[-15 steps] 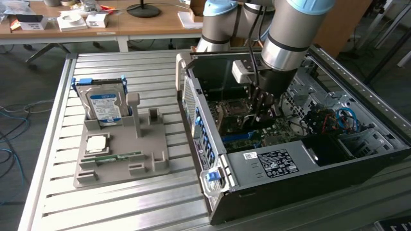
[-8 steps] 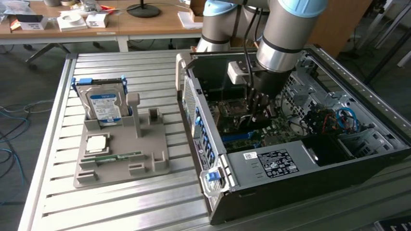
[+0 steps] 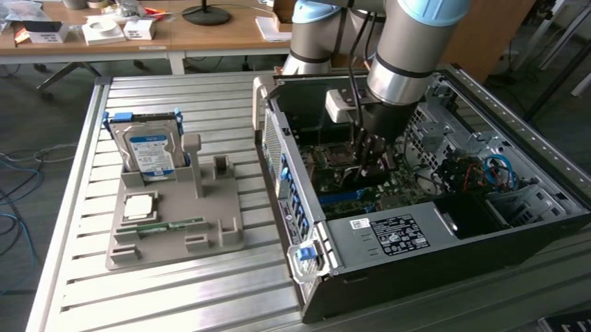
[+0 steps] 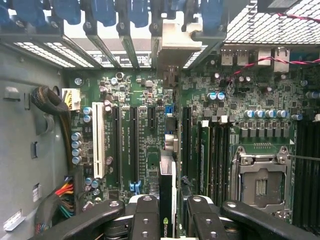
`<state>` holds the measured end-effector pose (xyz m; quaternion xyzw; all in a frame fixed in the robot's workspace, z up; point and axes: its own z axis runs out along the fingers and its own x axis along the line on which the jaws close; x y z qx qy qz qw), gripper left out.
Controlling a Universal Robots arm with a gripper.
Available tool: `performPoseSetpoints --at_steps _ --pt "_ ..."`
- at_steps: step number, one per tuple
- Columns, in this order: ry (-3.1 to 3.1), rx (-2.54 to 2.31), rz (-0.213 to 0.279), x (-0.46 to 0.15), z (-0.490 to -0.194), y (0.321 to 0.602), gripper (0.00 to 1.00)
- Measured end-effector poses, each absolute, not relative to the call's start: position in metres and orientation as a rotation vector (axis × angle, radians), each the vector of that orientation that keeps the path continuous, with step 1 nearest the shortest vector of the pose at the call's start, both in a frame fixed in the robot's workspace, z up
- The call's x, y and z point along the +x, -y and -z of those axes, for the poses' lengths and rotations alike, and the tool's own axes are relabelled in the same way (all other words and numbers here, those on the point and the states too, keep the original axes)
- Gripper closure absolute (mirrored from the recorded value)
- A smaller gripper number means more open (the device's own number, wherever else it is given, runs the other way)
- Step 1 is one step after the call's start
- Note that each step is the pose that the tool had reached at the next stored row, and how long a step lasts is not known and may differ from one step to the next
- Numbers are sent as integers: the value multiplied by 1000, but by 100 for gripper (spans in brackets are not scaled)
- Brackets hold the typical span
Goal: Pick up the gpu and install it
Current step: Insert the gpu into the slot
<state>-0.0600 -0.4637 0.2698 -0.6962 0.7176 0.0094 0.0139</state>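
In the wrist view the gpu (image 4: 168, 186) stands on edge between my fingers (image 4: 145, 216), a thin card with a green logo near my grip. My gripper (image 4: 167, 212) is shut on its upper edge. The card runs along the green motherboard (image 4: 125, 130) beside the long black expansion slots. Its silvery end bracket (image 4: 174, 44) is at the case's rear slot openings. Whether it sits fully in a slot I cannot tell. In the exterior view my gripper (image 3: 369, 158) reaches down into the open computer case (image 3: 416, 238).
On the exterior view's left, a grey holder (image 3: 176, 228) carries an upright hard drive (image 3: 148, 149), a square processor (image 3: 138, 206) and a narrow memory stick (image 3: 171, 226). Inside the case are the processor socket (image 4: 260, 182), memory slots (image 4: 217, 155) and cable bundles (image 4: 55, 105).
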Motion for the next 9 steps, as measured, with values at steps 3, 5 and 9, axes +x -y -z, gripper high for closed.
performPoseSetpoints --at_steps 3,5,9 --pt "-2235 -2168 -29 -60 -269 464 74" --pt "-2235 -2168 -29 -61 -268 464 74" --pt "-2235 -2168 -29 -61 -264 464 74"
